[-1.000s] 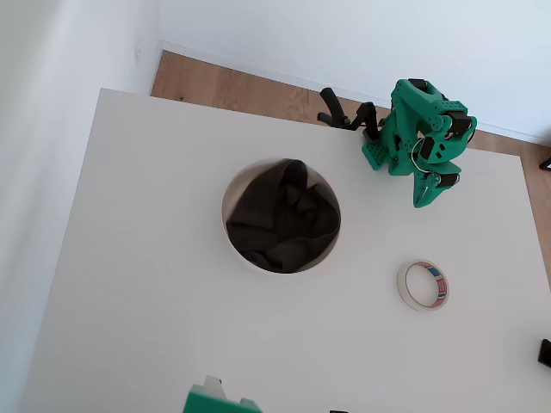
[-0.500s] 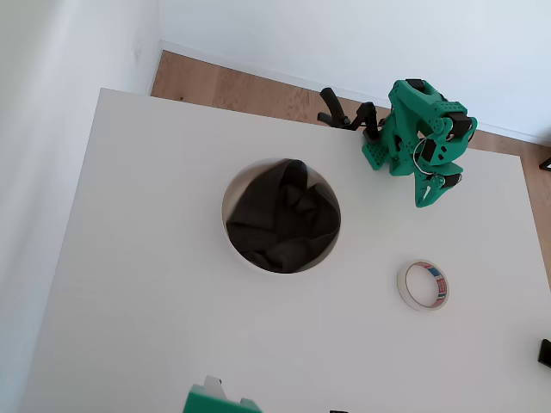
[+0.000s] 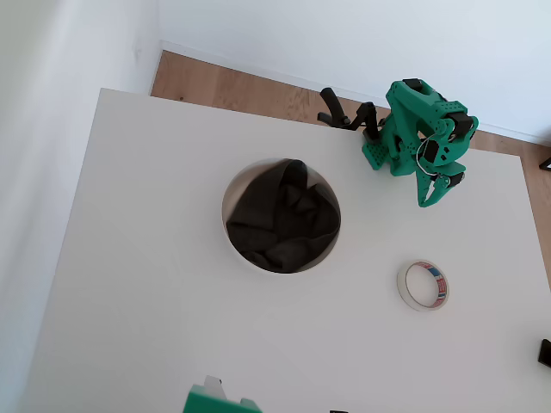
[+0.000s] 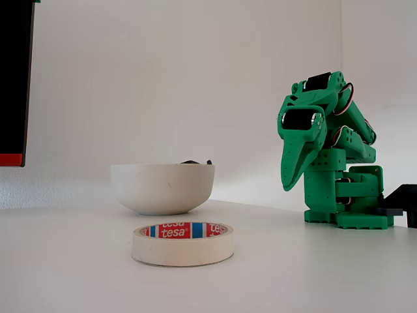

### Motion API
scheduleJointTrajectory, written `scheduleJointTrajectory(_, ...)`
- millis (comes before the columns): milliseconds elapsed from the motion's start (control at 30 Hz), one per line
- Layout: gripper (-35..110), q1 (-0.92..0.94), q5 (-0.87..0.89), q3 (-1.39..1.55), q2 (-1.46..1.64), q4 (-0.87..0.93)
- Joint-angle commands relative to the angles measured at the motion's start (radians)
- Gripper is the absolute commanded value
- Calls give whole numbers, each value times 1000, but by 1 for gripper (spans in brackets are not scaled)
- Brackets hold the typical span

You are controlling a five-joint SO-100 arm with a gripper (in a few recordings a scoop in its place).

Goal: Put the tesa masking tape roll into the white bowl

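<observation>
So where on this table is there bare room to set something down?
Overhead view: the wide strip left of the bowl, the near stretch below it, and the gap between bowl and tape roll. The top right corner is crowded by the green arm, its gripper hanging above the table.

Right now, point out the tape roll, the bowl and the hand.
tape roll (image 4: 183, 250), fixed view, front of its cream side wall
white bowl (image 4: 162, 187), fixed view, its outer wall
hand (image 3: 436, 191), overhead view, between its fingertips

White table (image 3: 146, 284) — bowl (image 3: 237, 249) mid, tape roll (image 3: 423, 286) to its right, arm base (image 3: 379, 155) at far edge.
</observation>
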Motion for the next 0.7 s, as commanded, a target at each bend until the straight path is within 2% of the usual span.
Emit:
scheduleJointTrajectory(0,-6,34,-44,-3,5,6)
scheduleJointTrajectory(133,-8,54,-66,-2,5,6)
scheduleJointTrajectory(267,-8,92,43,0,6,-46)
scheduleJointTrajectory(400,-8,121,233,-11,6,-106)
scheduleJointTrajectory(533,-8,229,256,-86,2,-169)
scheduleJointTrajectory(600,-7,282,249,-175,-106,-210)
scheduleJointTrajectory(667,-6,314,238,-324,-373,-242)
